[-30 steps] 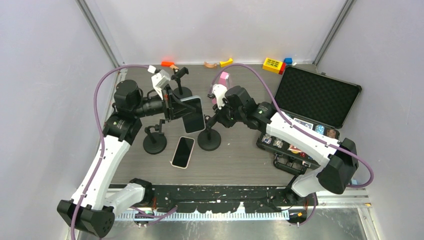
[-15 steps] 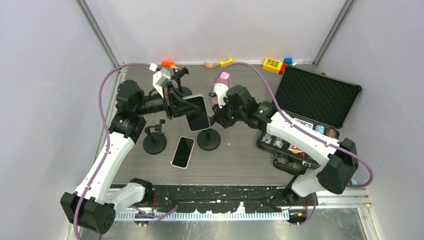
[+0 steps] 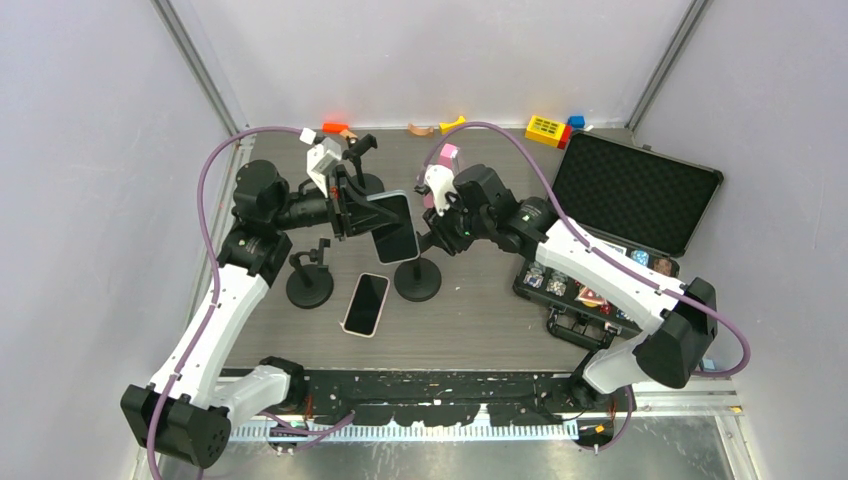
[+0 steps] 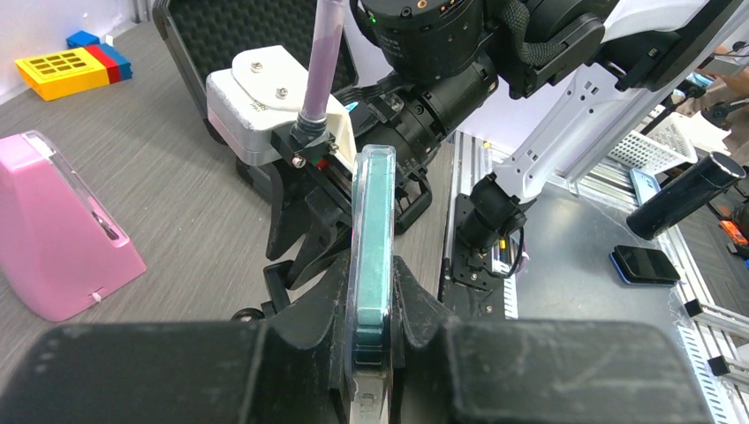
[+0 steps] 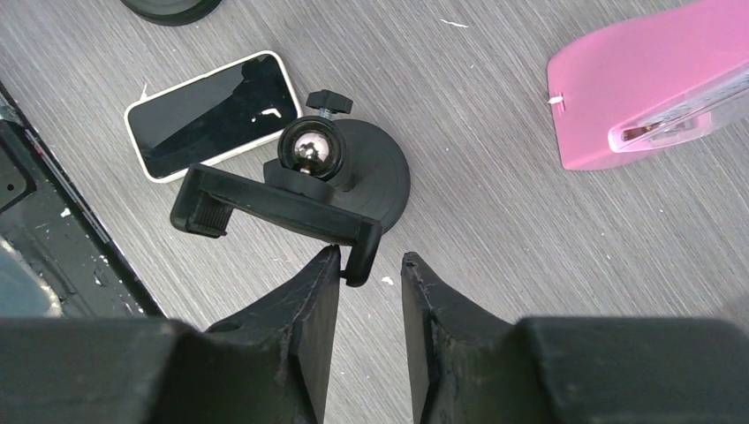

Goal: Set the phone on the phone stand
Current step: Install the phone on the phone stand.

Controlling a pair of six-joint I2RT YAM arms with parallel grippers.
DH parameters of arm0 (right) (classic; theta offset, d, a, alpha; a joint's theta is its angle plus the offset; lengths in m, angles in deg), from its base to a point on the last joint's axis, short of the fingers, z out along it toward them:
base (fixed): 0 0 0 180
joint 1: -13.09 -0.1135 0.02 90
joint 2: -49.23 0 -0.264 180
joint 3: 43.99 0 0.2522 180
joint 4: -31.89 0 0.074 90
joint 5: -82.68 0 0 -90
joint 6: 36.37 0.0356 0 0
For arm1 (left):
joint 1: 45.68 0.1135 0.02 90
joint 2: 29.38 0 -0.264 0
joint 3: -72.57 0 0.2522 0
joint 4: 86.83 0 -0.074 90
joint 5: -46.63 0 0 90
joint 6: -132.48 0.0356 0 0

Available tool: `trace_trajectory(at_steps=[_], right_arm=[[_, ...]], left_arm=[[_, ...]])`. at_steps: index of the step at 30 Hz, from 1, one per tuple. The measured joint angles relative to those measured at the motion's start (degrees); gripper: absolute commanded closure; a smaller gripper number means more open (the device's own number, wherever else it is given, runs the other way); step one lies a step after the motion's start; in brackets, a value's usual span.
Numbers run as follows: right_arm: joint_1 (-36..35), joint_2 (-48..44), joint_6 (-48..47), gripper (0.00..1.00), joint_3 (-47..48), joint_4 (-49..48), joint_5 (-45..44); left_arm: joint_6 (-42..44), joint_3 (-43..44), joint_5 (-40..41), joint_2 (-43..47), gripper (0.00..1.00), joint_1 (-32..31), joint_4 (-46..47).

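Gripping the phone (image 4: 371,212) edge-up in its clenched left tool (image 4: 371,296), the robot holds it in the air near the phone stand (image 5: 340,177), apparently lined up to slide into the stand's clamp. The right tool (image 5: 364,265) hangs with fingers parted either side of the clamp's end, probably to steady it. A second phone (image 3: 366,304) lies flat on the tabletop (image 3: 480,320). The open black case (image 3: 632,190) holds small coloured items, too small to name.

The grey table (image 3: 480,325) carries black stands (image 3: 418,280), a phone (image 3: 366,304) lying flat, a pink box (image 3: 449,157) — also an open case (image 3: 632,195) and a yellow block (image 3: 546,129).
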Motion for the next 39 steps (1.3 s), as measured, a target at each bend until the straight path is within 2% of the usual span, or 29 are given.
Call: trace_trajectory(at_steps=[4,18,22,28,30,35,39], right_arm=[[0.0,0.0,-0.5,0.7,0.5,0.9,0.9],[0.0,1.0,-0.7,0.7,0.6,1.6,1.6],[0.0,1.2,-0.8,0.76,0.6,1.6,1.6],[0.1,1.2,-1.0,0.95,0.6,1.4,1.3],[0.0,1.2,-1.0,0.99,0.6,1.4,1.3],[0.0,1.4,-1.0,1.0,0.6,1.2,1.2],[0.1,1.4,-0.8,1.0,0.6,1.1,1.1]], left_arm=[[0.1,0.0,0.0,0.0,1.0,0.0,-0.2],[0.2,0.0,0.0,0.0,1.0,0.0,-0.2],[0.2,0.0,0.0,0.0,1.0,0.0,-0.2],[-0.2,-0.9,-0.2,0.0,1.0,0.0,1.0],[-1.1,-2.8,-0.7,0.0,1.0,0.0,3.8],[-5.4,-9.1,-1.7,-0.3,1.0,-0.8,15.0],[-5.9,-10.3,-2.4,-1.8,1.0,-3.4,20.1]])
